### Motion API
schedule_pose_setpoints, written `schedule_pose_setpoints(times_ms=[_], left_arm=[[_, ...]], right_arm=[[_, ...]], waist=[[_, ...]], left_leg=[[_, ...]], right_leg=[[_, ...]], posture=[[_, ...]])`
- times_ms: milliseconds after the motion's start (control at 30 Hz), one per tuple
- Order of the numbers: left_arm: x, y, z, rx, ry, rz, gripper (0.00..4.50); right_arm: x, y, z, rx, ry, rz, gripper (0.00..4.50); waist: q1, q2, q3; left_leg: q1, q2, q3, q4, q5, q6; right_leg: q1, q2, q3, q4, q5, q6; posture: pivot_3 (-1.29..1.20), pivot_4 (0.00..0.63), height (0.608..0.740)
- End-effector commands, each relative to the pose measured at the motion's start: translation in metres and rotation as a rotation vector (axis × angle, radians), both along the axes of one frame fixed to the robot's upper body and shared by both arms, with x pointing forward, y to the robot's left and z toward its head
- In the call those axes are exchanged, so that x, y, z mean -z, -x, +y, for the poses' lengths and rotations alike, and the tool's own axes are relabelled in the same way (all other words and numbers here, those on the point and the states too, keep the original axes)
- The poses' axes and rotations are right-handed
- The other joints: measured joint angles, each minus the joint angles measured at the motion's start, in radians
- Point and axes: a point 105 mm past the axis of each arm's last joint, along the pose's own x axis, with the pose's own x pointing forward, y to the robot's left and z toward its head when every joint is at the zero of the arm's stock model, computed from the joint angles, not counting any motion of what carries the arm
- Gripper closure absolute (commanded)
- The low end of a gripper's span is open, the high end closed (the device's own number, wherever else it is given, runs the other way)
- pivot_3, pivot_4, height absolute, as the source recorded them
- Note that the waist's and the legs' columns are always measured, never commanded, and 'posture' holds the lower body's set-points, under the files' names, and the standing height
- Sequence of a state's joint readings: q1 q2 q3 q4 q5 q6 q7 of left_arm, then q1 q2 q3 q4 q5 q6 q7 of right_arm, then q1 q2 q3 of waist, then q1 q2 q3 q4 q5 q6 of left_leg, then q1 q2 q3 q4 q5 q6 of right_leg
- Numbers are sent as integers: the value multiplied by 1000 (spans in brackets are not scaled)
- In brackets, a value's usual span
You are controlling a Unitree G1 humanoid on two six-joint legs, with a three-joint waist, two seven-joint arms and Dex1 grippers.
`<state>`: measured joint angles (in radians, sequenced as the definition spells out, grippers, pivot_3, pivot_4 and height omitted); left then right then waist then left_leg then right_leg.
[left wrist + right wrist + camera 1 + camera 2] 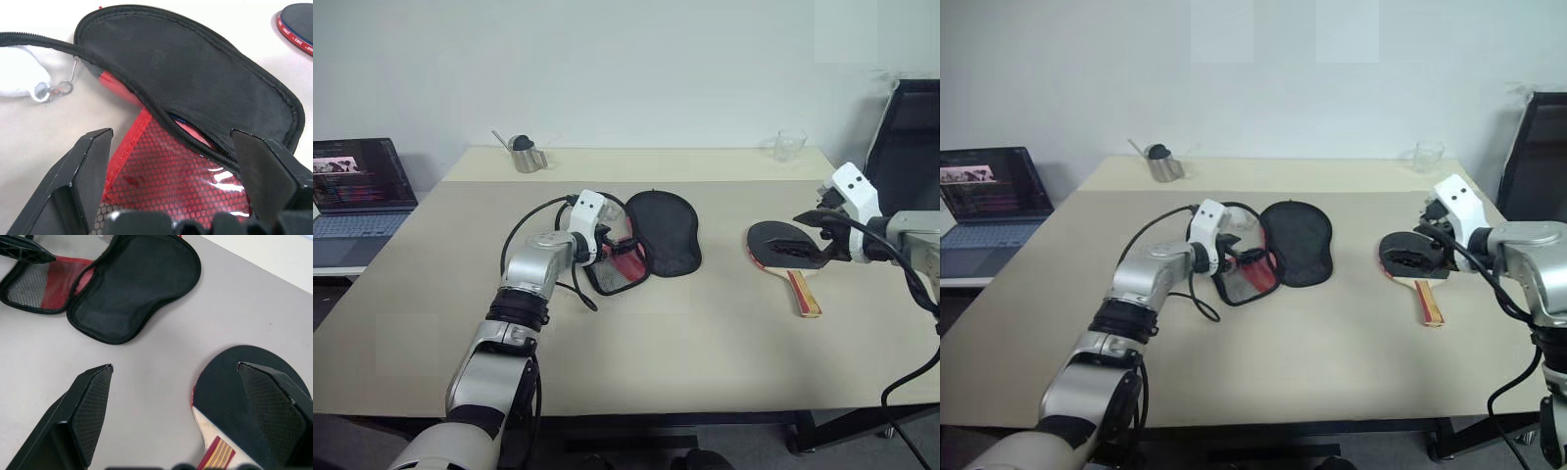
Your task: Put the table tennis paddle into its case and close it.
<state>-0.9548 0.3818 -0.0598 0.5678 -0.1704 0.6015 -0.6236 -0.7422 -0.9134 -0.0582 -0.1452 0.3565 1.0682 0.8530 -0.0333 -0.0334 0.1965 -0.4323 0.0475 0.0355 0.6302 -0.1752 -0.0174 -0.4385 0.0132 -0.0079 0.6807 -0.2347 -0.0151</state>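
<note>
On the table [705, 333], your case [651, 240] lies unzipped near the middle, black half folded back and red mesh half facing up, which looks like a way to leave the pocket exposed for loading; your left gripper [610, 245] hovers over that mesh half with its fingers spread wide, gripping nothing. Well to the right of the case, your table tennis paddle [785, 257] lies flat, black face up, long axis running front to back, handle toward you; your right gripper [822, 235] hangs over the blade, fingers apart and empty, probably lining up a pick.
</note>
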Motion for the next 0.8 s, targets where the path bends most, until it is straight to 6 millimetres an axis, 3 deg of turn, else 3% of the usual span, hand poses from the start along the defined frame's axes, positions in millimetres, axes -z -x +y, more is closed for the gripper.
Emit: schedule_pose_setpoints(times_ms=[33, 133, 233, 800], left_arm=[[-17, 2, 32, -61, -25, -51, 316], [-14, 6, 54, -126, -33, -27, 316], [-9, 9, 64, -170, -12, 7, 316], [27, 22, 53, -269, 54, 186, 316]], right_arm=[[-16, 6, -3, 6, -4, -60, 0], [-12, 6, -4, 7, -6, -54, 0], [-10, 4, -2, 3, -15, -50, 0], [-11, -4, 6, -30, 0, -54, 0]], waist=[[-2, 0, 0], [-1, 0, 0], [4, 0, 0], [3, 0, 0]], left_leg=[[0, 0, 0, 0, 0, 0], [0, 0, 1, -1, 0, 0], [0, 0, 0, 0, 0, 0], [0, 0, 0, 1, 0, 0]], right_leg=[[0, 0, 0, 0, 0, 0], [0, 0, 1, -1, 0, 0], [0, 0, 0, -1, 0, 0], [1, -1, -1, 0, 0, 0]], posture=[[0, 150, 740], [0, 150, 740], [0, 150, 740], [0, 150, 740]])
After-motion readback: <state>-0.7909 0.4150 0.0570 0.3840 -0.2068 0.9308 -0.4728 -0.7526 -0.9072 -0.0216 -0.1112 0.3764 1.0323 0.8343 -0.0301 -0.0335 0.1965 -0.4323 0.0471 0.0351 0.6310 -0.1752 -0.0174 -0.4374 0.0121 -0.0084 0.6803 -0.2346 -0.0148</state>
